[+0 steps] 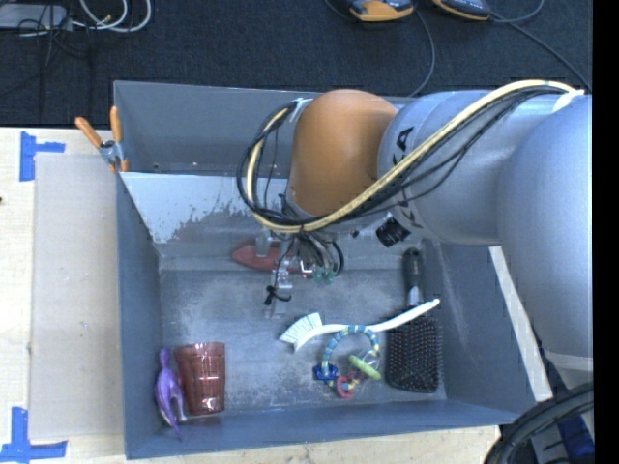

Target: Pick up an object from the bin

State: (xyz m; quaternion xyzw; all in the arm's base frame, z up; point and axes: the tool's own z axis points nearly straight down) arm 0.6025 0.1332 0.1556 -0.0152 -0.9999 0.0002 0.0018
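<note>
- My gripper [279, 293] hangs low in the middle of the grey metal bin [135, 259], below the orange cover [334, 148] on my wrist, over a bare patch of floor.
- From this view I cannot tell whether my jaws are apart or together.
- The thing nearest me is a small flat reddish-brown piece [251, 255], just to my left and a little farther back, close to the foot of the far wall.
- On my near side and slightly right lies a white plastic brush with a long thin handle [308, 330], its bristle head towards me and its handle running right.
- Right of that is a black oval hairbrush [416, 351].
- Between the two, nearer still, is a cluster of coloured plastic rings [340, 367].
- Well apart, in the near left corner, a translucent red plastic cup [201, 380] lies beside a purple plastic piece [168, 394].
</note>
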